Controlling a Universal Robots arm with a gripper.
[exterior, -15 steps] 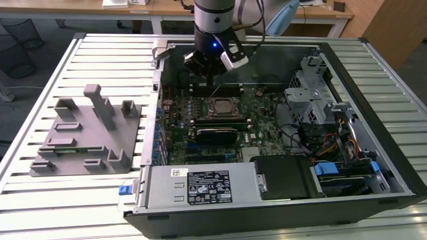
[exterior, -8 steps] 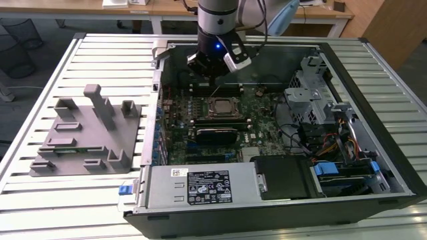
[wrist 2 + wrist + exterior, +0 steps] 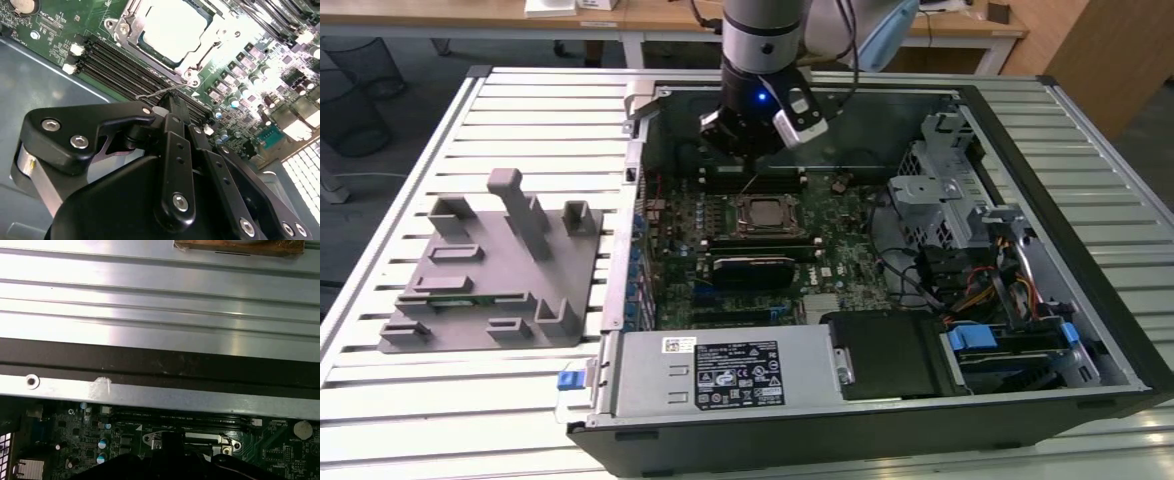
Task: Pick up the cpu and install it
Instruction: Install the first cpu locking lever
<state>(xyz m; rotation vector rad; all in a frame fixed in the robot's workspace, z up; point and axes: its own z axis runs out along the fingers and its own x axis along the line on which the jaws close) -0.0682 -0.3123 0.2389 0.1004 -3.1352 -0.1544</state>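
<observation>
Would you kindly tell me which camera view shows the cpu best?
The second wrist view: the cpu sits large and bright in its socket. The exterior view shows the cpu small on the motherboard. In the first wrist view, the socket's edge appears.

Even light covers the surface (image 3: 454,400) in the exterior view. In the second wrist view glare bleaches the cpu (image 3: 172,25); in the first wrist view the motherboard (image 3: 75,440) lies dim.
</observation>
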